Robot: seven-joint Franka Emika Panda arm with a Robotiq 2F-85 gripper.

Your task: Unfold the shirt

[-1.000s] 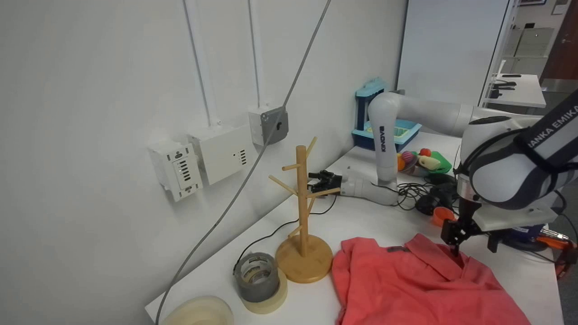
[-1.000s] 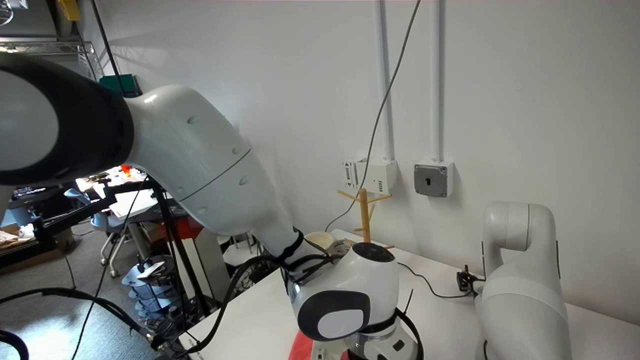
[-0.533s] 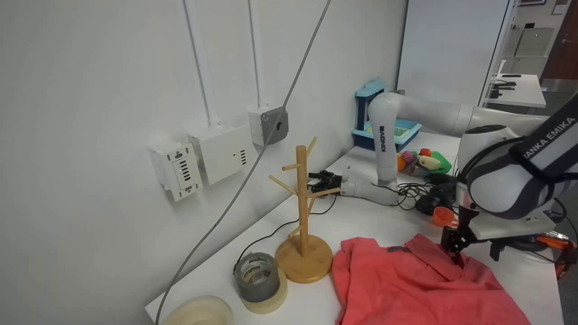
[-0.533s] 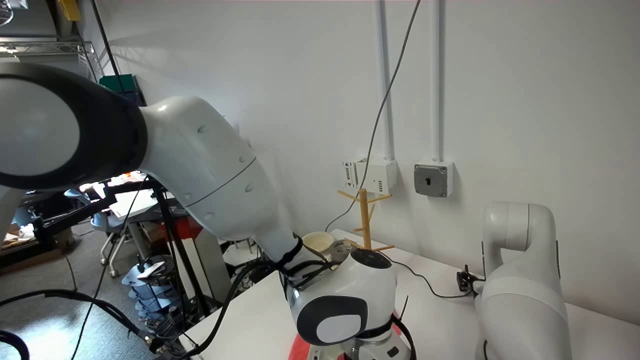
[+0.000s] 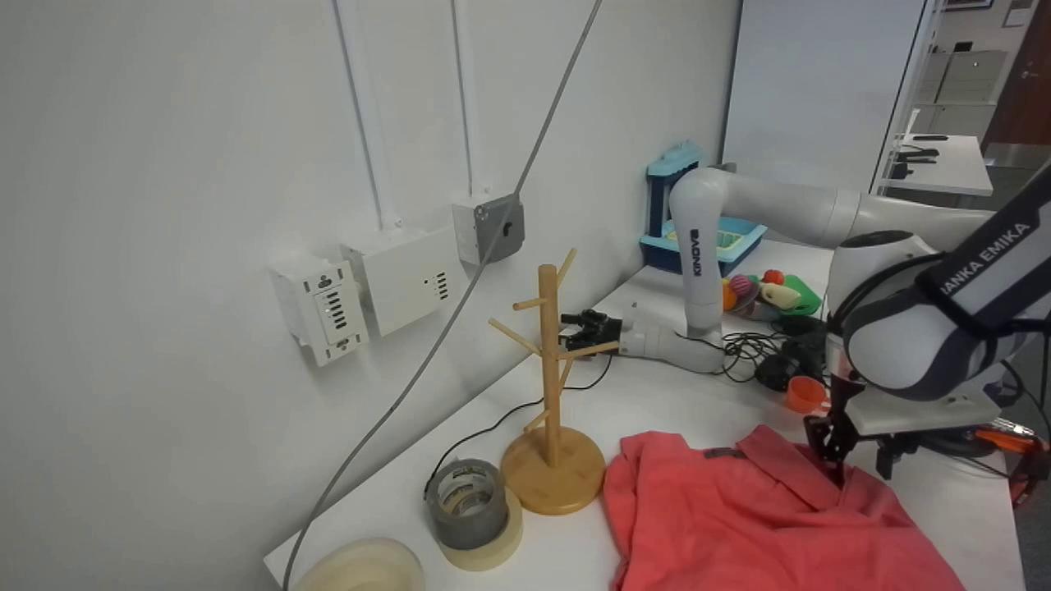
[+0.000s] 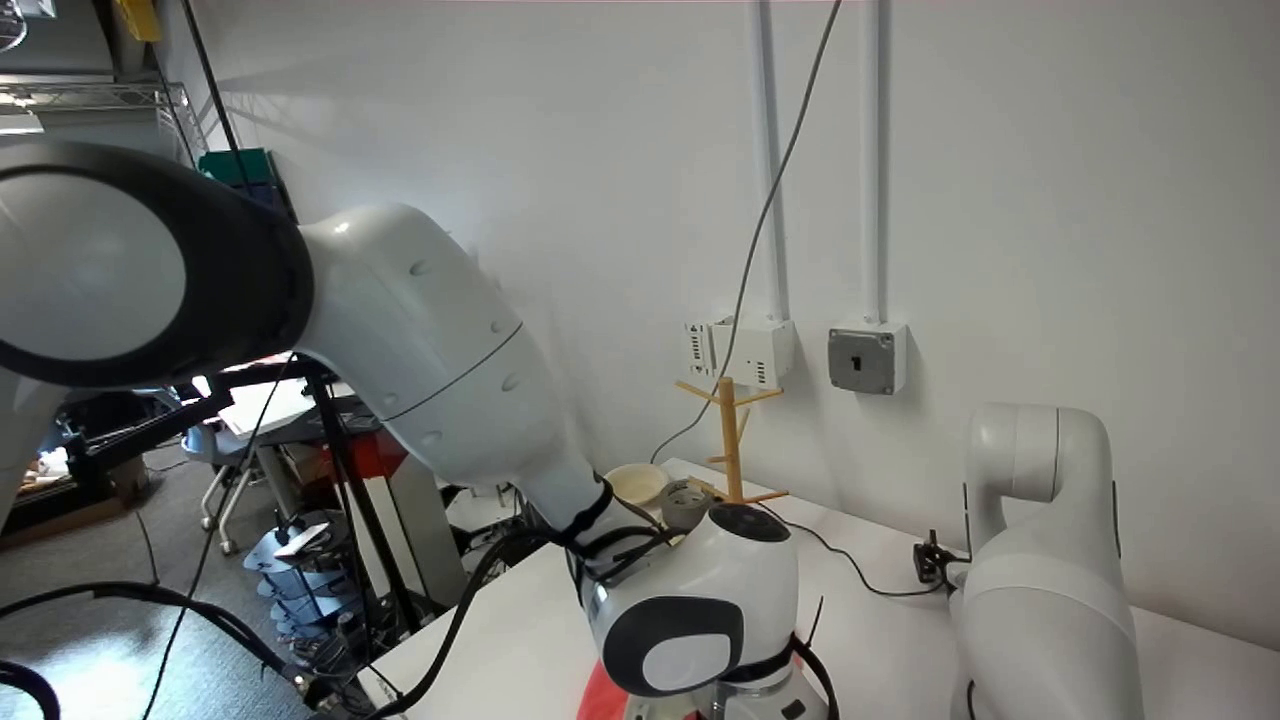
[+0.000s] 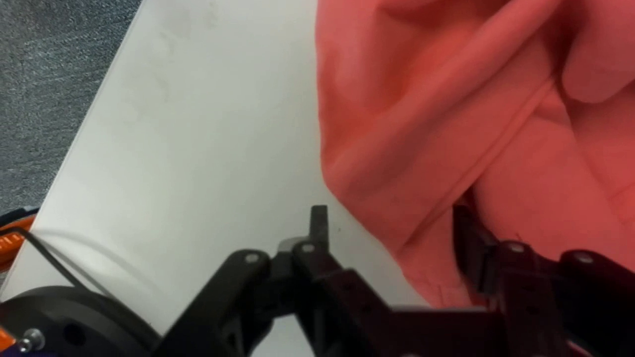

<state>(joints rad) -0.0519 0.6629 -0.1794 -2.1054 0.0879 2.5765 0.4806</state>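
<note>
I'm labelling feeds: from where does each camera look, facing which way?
An exterior view: higher than the table, looking along the wall and down at the shirt; Franka arm and pincer at right.
An exterior view: close by the Franka arm, which looms at left; faces the wall's grey box.
Wrist view: on the arm's end, looking down at shirt and table; pincer fingers at bottom.
Both exterior views share the wooden stand.

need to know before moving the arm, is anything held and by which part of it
Nothing is held: in the wrist view the fingers stand apart, with an edge of the shirt between them and a gap on one side.
</note>
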